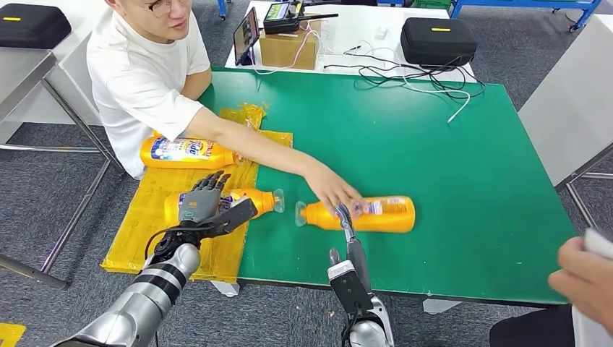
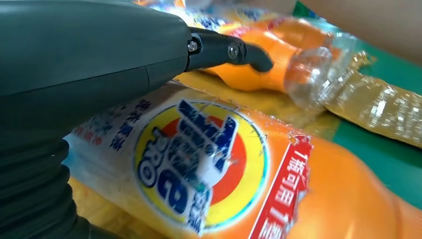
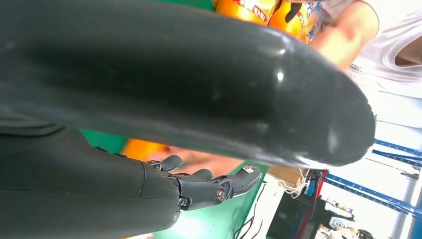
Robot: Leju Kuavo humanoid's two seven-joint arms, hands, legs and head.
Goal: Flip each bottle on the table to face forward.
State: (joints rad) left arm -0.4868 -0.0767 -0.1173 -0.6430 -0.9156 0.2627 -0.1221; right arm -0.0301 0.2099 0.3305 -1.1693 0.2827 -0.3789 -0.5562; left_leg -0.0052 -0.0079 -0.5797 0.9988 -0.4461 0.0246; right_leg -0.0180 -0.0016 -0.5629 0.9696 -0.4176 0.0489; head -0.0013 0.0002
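Nearest you in the head view, the right hand (image 1: 345, 224) reaches up edge-on toward the orange bottle on the green bench (image 1: 448, 144); this bottle (image 1: 361, 215) lies on its side, cap toward the robot's left, and a person's hand (image 1: 329, 189) rests on it. You cannot tell from here how the right fingers are set. Your left hand (image 1: 202, 202) hovers, fingers apart, over a second bottle (image 1: 249, 199) lying on the yellow mat (image 1: 209, 253); a third bottle (image 1: 184, 152) lies beyond it under the person's arm.

From the left wrist, you see the labelled bottle (image 2: 224, 179) close beneath the hand (image 2: 99, 55), not gripped.

From the right wrist, the fingers (image 3: 209, 186) are spread and hold nothing.
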